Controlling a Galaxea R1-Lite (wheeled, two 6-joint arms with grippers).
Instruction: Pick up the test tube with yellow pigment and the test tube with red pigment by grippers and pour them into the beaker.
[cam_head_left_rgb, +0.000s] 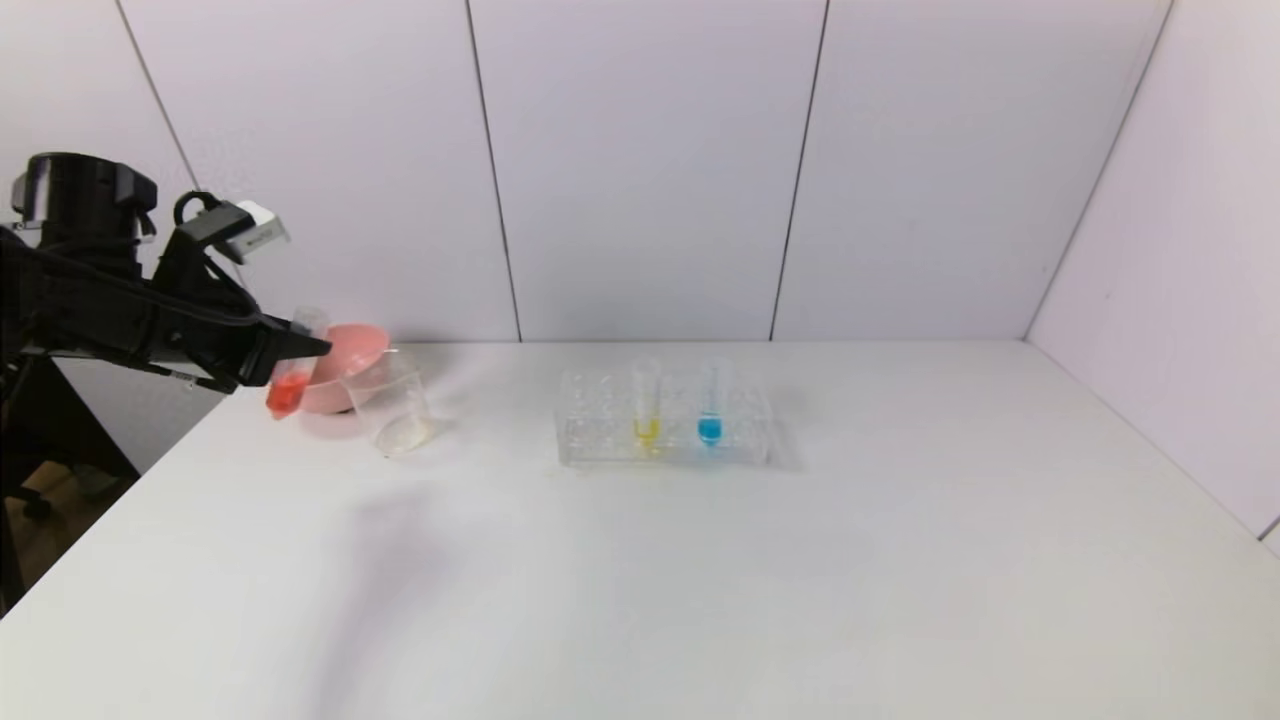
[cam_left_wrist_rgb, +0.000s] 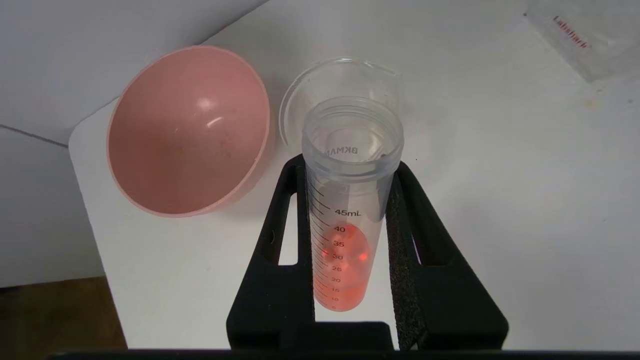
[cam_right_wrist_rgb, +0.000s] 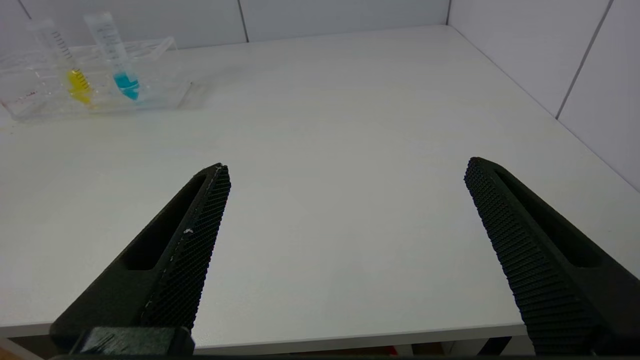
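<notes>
Red tube: the test tube with red pigment (cam_head_left_rgb: 291, 380) is off the desk (cam_head_left_rgb: 640, 560), held at about 9 o'clock of the desk's layout, tilted with its open mouth toward the beaker; orange-red liquid sits in its lower end.
Left gripper: the left gripper (cam_head_left_rgb: 300, 345) has its fingers (cam_left_wrist_rgb: 407, 235) closed on both sides of the red tube, just below the tube's rim.
Beaker: the beaker (cam_head_left_rgb: 392, 405) stands on the desk just beside the pink bowl (cam_head_left_rgb: 345, 365), at the bowl's 4 o'clock; only a pale trace shows at its bottom.
Pink bowl: its inside is bare in the left wrist view (cam_left_wrist_rgb: 187, 130).
Rack: the clear tube rack (cam_head_left_rgb: 665, 425) stands near the desk's middle, well apart from the beaker at its 3 o'clock.
Yellow tube: the test tube with yellow pigment (cam_head_left_rgb: 646, 400) stands upright in the rack, yellow liquid at its tip.
Blue tube: the tube with blue liquid (cam_head_left_rgb: 710, 400) stands upright just beside it, at its 3 o'clock.
Right gripper: the right gripper (cam_right_wrist_rgb: 345, 210) is out of the head view; its own wrist view shows the fingers spread wide over the near desk edge, gripping nothing.
Only in the left wrist view: graduation marks to 45 mL on the red tube, and its mouth over the beaker (cam_left_wrist_rgb: 340, 80) rim.
Only in the right wrist view: the rack from the side, tubes leaning.
</notes>
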